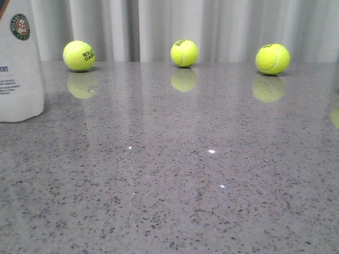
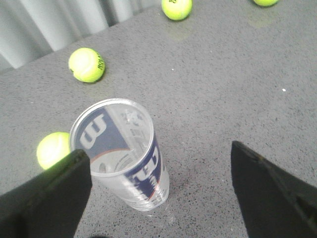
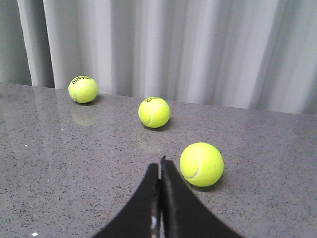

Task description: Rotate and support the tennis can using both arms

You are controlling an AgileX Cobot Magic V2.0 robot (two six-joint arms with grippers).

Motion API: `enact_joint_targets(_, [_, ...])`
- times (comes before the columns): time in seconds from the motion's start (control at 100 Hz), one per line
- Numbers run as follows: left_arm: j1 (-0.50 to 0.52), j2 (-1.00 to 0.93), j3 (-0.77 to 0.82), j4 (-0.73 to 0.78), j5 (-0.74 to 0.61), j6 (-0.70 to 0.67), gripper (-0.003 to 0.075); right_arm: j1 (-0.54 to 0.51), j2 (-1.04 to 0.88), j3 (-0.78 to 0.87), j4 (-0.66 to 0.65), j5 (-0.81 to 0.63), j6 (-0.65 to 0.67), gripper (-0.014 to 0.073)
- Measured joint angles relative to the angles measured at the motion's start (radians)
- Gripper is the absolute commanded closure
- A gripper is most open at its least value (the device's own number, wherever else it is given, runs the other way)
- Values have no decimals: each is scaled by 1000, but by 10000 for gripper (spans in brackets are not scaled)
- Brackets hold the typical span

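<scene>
The tall clear-plastic tennis can (image 1: 19, 61) with its white and navy label stands upright at the far left of the grey speckled stone tabletop (image 1: 175, 185), only partly inside the front view, its round green-red badge (image 1: 20, 26) showing near the top. Three yellow-green tennis balls sit in a row along the far edge before a pale pleated curtain (image 1: 222, 26): a left ball (image 1: 79, 55), a middle ball (image 1: 184, 53) and a right ball (image 1: 272, 59), each well apart from the others.

In the left wrist view the can (image 2: 121, 153) is seen from above, its lid closed and a white "W" logo (image 2: 94, 133) visible on the lid. The left gripper (image 2: 161, 191) hangs over it with its dark wedge jaws spread wide; the can lies near one finger (image 2: 47, 198) and apart from the other. A fourth ball (image 2: 52, 148) rests just beside the can.

The right gripper (image 3: 159, 198) has its jaws pressed together on nothing, pointing toward the balls.
</scene>
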Motion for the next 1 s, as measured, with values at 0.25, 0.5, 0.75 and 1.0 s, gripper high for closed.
enact_joint_targets(0.25, [0,-264,389,47,-281,-137,167,0,0,0,0,2,0,664])
enact_joint_targets(0.5, [0,-482,763,47,-586,-184,167,0,0,0,0,2,0,664])
enact_joint_targets(0.75, [0,-585,940,47,-738,-189,337,0,0,0,0,3,0,664])
enact_joint_targets(1.0, [0,-586,949,47,-768,-191,738,0,0,0,0,3,0,664])
